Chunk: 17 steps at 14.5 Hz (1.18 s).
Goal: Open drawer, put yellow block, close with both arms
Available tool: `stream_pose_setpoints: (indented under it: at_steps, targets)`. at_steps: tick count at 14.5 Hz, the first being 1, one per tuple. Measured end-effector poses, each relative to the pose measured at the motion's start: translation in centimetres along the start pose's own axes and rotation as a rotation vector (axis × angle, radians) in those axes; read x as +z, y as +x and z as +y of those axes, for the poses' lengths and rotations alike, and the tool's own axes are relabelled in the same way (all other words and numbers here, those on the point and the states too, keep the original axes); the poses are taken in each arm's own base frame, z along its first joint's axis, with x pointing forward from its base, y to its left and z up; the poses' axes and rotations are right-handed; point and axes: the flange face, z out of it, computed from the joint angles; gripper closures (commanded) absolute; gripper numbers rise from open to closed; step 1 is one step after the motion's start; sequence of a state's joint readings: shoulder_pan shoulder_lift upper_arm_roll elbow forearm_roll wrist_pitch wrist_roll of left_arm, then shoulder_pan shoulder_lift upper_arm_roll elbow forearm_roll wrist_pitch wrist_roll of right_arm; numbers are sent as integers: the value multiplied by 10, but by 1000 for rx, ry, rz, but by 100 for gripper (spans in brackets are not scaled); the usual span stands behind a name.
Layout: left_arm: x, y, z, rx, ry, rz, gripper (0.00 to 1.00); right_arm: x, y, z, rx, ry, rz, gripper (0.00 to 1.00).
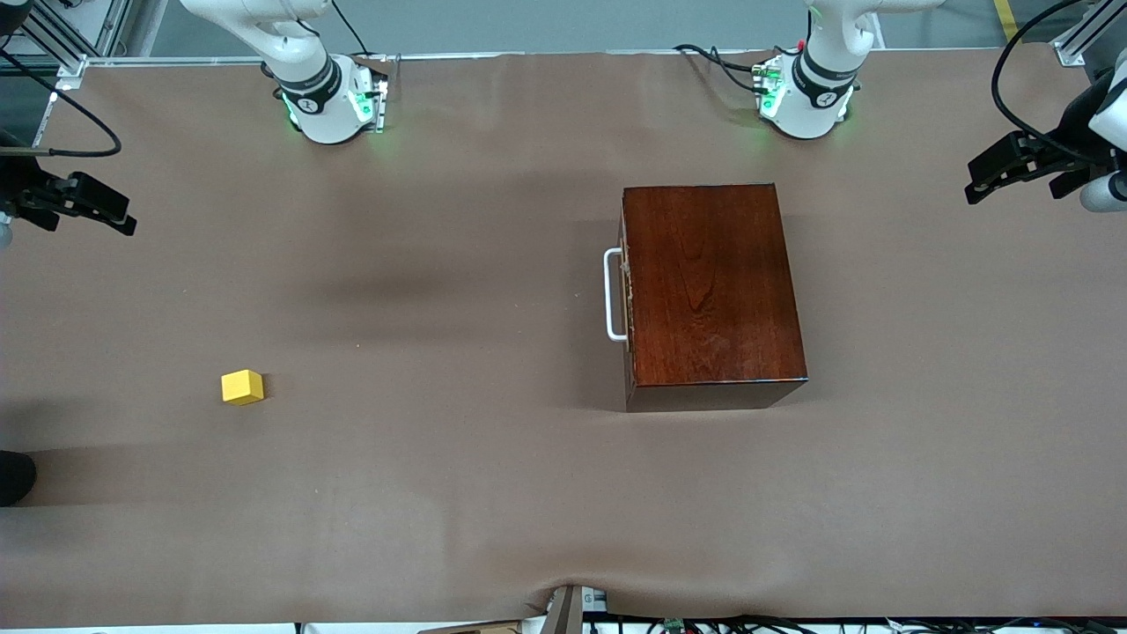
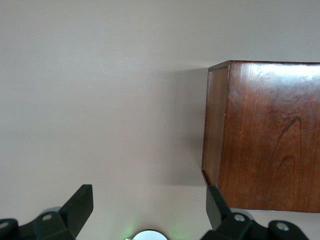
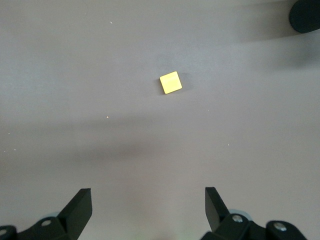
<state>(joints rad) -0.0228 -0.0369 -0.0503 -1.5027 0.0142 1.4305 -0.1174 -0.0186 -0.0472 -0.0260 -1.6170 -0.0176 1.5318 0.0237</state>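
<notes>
Both grippers, right gripper point(image 3: 148, 207) and left gripper point(image 2: 150, 206), hang spread apart and empty; the drawer point(image 1: 616, 295) is closed, so a misaimed handle grab could shove the box away from the yellow block point(image 1: 242, 387)

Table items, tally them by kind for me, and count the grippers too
Wooden box with closed drawer, white handle: 1
Yellow block: 1
Grippers, both open, up at the table's ends: 2, left gripper, right gripper
Total: 4

Even, bright overhead light. The glossy reddish-brown wooden box point(image 1: 713, 286) shows a pale sheen on top and casts a soft shadow toward the right gripper's end. Broad faint arm shadows cross the brown table cover point(image 1: 458, 493). Focus sharp throughout.
</notes>
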Motion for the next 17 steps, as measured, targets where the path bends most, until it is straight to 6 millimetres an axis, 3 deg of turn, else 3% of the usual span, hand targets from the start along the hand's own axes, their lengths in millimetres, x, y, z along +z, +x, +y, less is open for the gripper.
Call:
stream_pose_setpoints:
  at_steps: [5,9,12,14,15,17]
  targets:
    - [3,2,1,41,0,-5,0,0,0,0,0,0,0,0]
    - [8,16,-3,30,-14,-5,0,0,0,0,0,0,0,0]
    - [24,28,2,-38,-98,-35,0,0,0,0,0,0,0,0]
    - [45,44,28,-104,-134,-53,0,0,0,0,0,0,0,0]
    - [58,51,53,-124,-137,-59,0,0,0,0,0,0,0,0]
    - [90,59,123,-136,-134,-78,0,0,0,0,0,0,0,0]
